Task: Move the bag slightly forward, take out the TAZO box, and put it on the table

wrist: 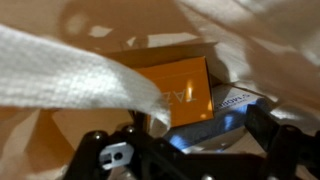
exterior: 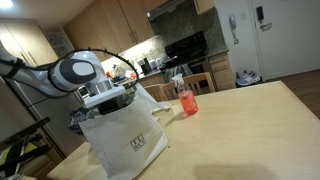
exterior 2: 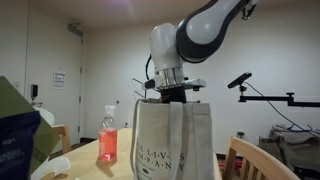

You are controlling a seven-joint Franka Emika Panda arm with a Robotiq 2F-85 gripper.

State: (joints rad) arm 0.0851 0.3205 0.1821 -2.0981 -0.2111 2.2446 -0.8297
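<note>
Room is tight where I'm working. My gripper (wrist: 185, 140) is down inside the large white canvas tote bag (exterior: 125, 138), and in the wrist view the canvas walls crowd in on the left and right. A white woven strip (wrist: 70, 68) slants in from the left across the opening. The dark fingers (wrist: 100, 155) stand apart, holding nothing. Beyond them, mid-view, the small orange TAZO box (wrist: 185, 85) lies low in the bag. A white-and-blue packet (wrist: 238, 98) sits just beside it on the right.

In an exterior view the bag stands upright near the left end of the light tan wooden table (exterior: 245, 125). A red-pink bottle (exterior: 187, 101) stands to the bag's right and farther back, apart from it. Bare tabletop runs on to the right edge. Wooden kitchen cabinets (exterior: 110, 20) and a black stove (exterior: 187, 45) fill the far wall.
</note>
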